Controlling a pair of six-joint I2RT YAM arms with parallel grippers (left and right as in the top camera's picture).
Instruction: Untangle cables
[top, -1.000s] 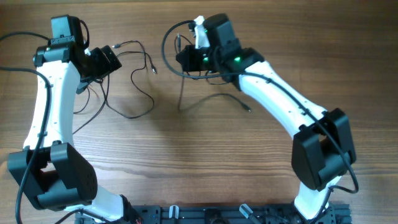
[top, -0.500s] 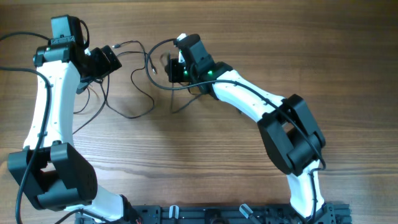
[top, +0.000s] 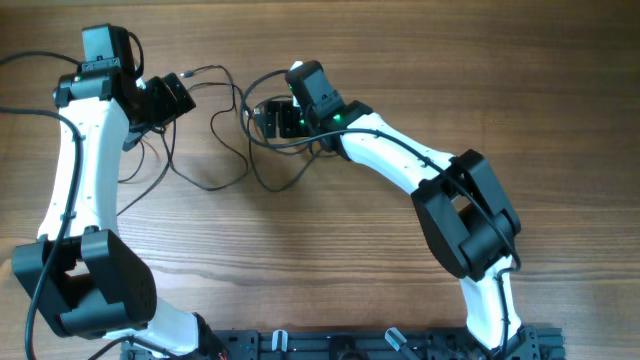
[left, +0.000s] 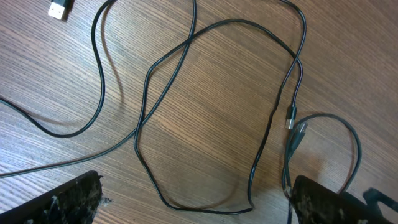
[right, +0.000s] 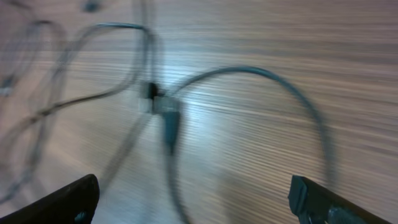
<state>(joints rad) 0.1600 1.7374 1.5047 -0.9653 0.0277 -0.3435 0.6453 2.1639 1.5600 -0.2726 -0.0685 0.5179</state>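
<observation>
- Cables (top: 222, 150): thin black cords in loose, overlapping loops on the upper left-centre part of the wooden table (top: 400, 280), between the two arm ends.
- Overhead: left gripper (top: 178, 95) sits over the left edge of the tangle. Right gripper (top: 273, 117) sits over its right side, above a loop that curves down and back toward that arm. I cannot tell from this view how either pair of jaws stands.
- Left wrist view settles the left side: left fingers (left: 65, 199) show at both lower corners, spread wide, nothing pinched. One large loop lies flat on the wood ahead of them, and its lower bend passes between the fingertips.
- Left wrist view only, too small to see overhead: two small plug ends (left: 292, 123), one silver-tipped, lie just beside each other near the right-hand finger. A silver USB plug (left: 59, 9) lies at the top-left corner, well apart from them.
- Same view: two strands cross near the top centre.
- Right wrist view is blurred throughout. Right fingers (right: 62, 202) show at both lower corners, spread apart, gripping nothing.
- Through the blur: a dark plug body (right: 166, 118) sits ahead of the fingers, and a cord arcs from it to the right. More strands lie to the left, too smeared to tell apart.
</observation>
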